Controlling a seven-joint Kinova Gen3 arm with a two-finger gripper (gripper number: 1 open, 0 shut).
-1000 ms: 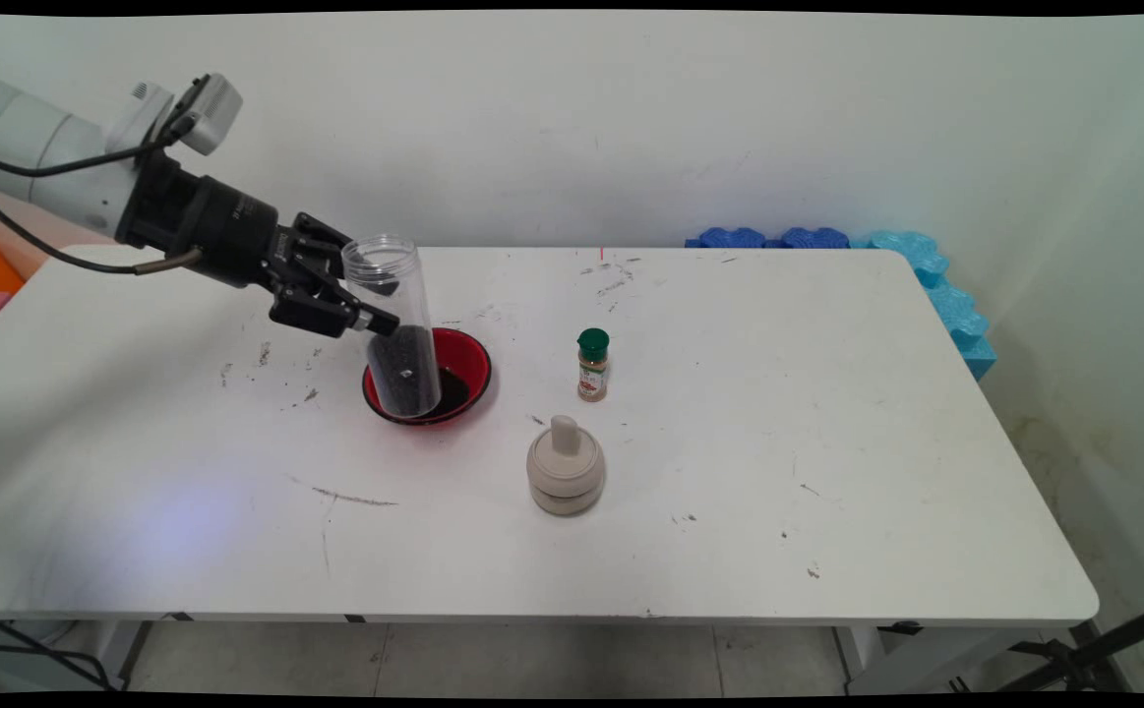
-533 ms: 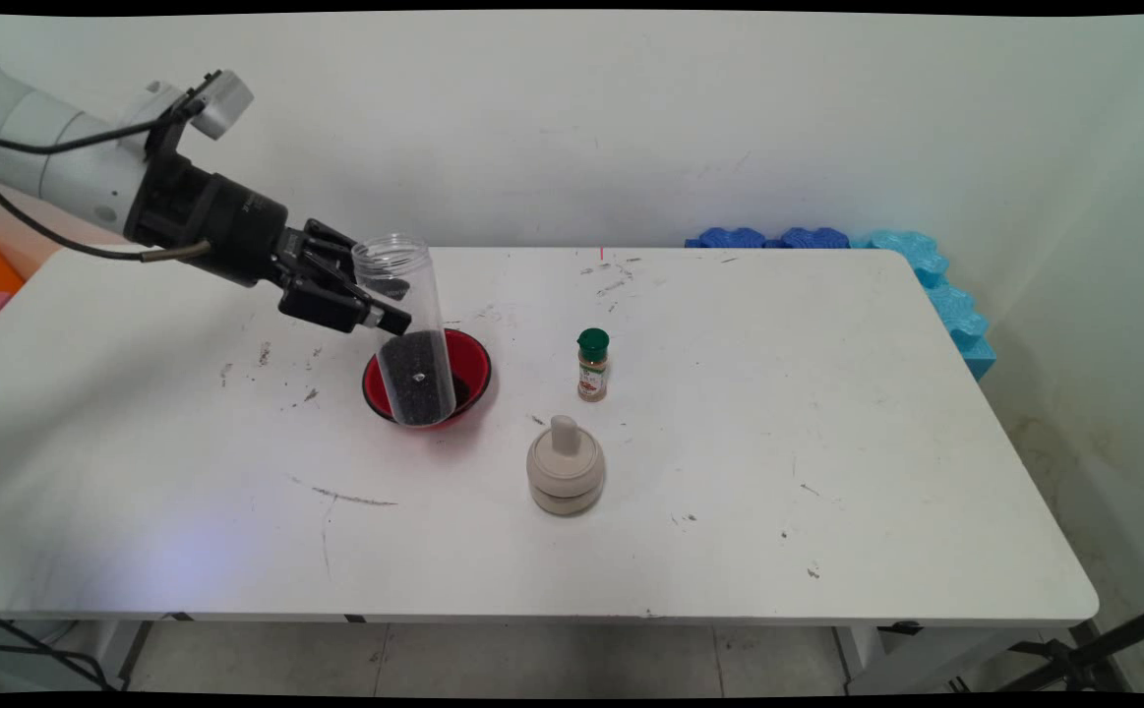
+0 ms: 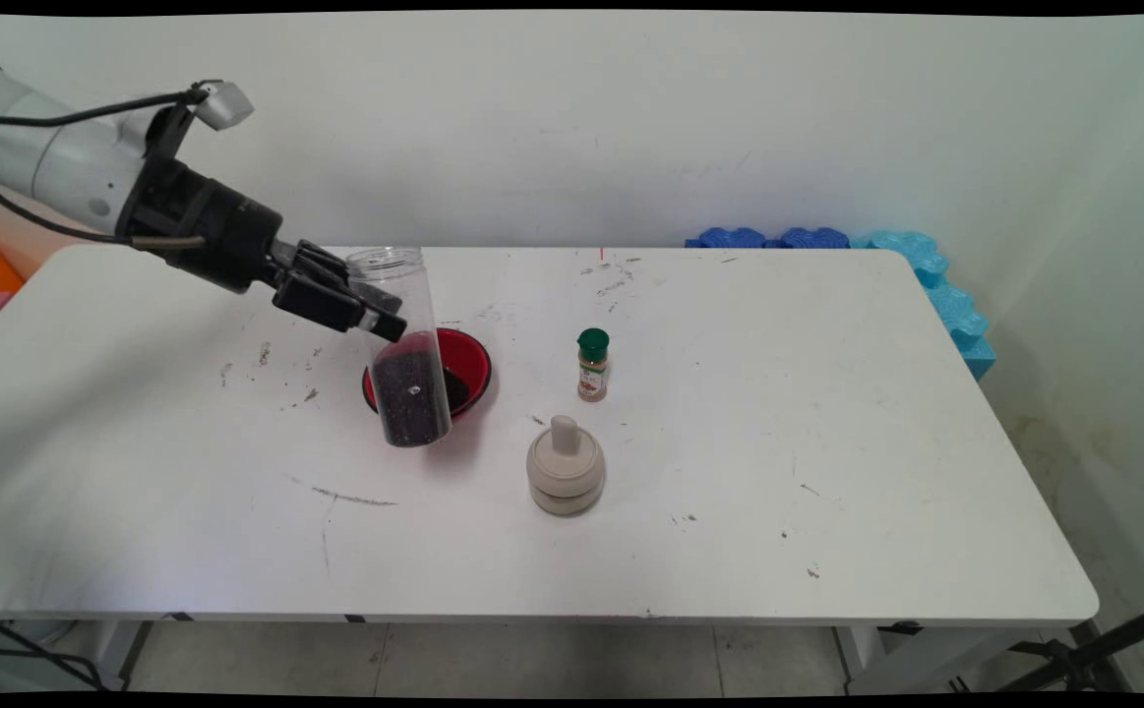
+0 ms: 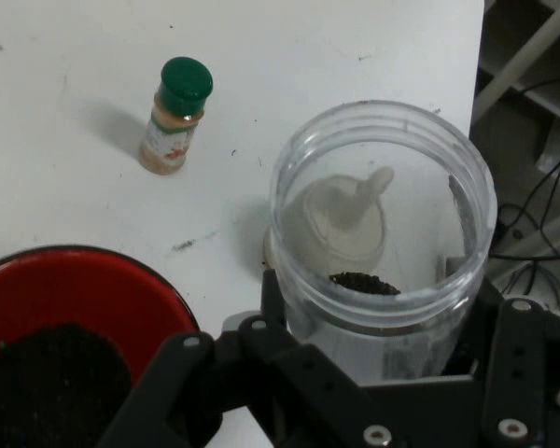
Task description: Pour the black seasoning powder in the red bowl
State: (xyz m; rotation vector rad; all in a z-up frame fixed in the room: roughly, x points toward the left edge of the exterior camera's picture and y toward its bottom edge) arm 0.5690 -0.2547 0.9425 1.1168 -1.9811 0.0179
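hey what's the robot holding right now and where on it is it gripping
The end effector holds a clear plastic jar partly filled with dark grains, gripped on its upper side wall, below the open mouth, in front of the red bowl.

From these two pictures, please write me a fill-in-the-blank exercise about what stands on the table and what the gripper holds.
1. The gripper is shut on a clear jar partly filled with ____ grains.
2. Just behind the jar stands a ____ bowl holding more of the grains.
3. The spice bottle has a ____ cap.
4. In the main view, the beige grinder stands ____ to the camera than the spice bottle.

Missing words: black; red; green; nearer
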